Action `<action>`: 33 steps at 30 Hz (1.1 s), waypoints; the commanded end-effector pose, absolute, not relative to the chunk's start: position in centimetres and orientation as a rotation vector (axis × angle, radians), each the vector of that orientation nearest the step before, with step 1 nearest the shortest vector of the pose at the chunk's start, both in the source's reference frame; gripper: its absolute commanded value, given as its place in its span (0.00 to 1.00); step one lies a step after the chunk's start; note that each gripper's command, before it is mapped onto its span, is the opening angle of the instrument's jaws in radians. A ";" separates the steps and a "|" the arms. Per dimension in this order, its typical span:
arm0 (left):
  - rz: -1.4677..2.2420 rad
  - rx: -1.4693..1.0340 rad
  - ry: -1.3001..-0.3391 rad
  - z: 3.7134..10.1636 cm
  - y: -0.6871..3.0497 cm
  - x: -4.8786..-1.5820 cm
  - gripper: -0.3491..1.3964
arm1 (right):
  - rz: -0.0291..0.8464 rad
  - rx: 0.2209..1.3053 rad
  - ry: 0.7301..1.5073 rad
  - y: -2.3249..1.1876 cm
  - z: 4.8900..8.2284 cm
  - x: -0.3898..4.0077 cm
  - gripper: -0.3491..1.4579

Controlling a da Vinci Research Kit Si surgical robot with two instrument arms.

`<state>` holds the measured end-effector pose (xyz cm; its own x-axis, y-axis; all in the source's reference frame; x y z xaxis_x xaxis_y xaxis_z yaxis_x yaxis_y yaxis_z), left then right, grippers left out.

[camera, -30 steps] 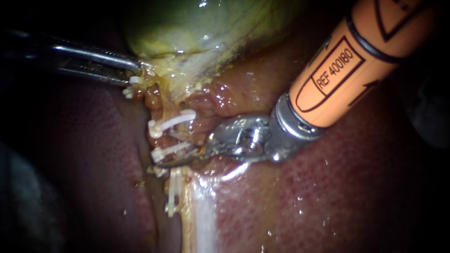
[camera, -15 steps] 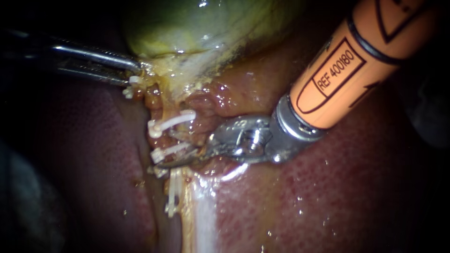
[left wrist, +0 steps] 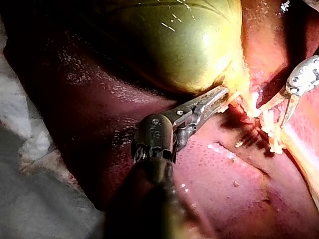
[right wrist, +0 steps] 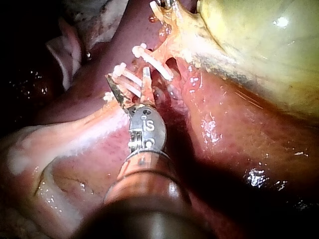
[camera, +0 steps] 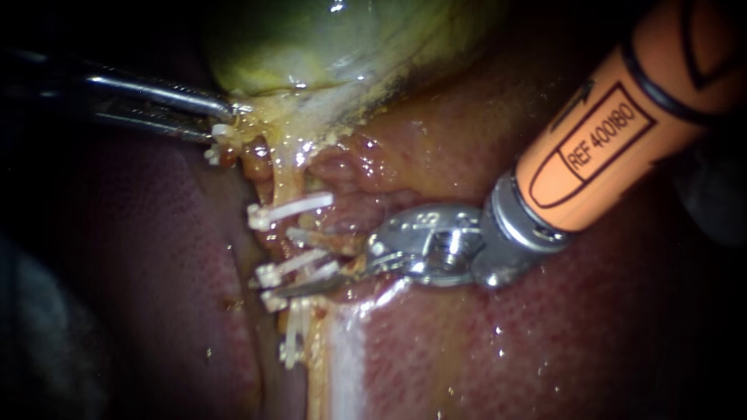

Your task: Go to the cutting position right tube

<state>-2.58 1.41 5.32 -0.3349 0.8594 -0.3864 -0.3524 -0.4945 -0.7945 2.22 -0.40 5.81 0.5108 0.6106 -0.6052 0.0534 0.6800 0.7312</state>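
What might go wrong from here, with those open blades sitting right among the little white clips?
1. The right instrument has its blades open around the tube, very near the white clips. Closing slightly off could bite a clip instead of the tube.
2. One blade tip lies close to the liver and might nick it.
3. The left instrument holds the gallbladder by its neck. A slip there would probably shift the tube.
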 end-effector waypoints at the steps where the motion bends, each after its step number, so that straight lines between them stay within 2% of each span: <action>1: 1.918 -1.052 -0.772 5.32 1.42 -2.58 0.00 | 0.376 0.778 0.994 -0.39 5.79 2.19 0.99; 10: 1.918 -1.052 -0.772 5.32 1.42 -2.58 0.00 | 0.378 0.775 1.000 -0.34 5.70 1.92 0.99; 18: 1.918 -1.052 -0.772 5.32 1.42 -2.58 0.00 | 0.376 0.778 1.000 -0.33 5.69 1.87 0.99; 33: 1.918 -1.052 -0.772 5.32 1.42 -2.58 0.00 | 0.376 0.772 1.018 -0.23 5.96 1.88 0.99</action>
<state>-2.58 1.42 5.32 -0.3351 0.8592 -0.3867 -0.3518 -0.4948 -0.7946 1.88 -0.22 5.98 0.4917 0.6155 -0.6159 0.0617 0.6809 0.7297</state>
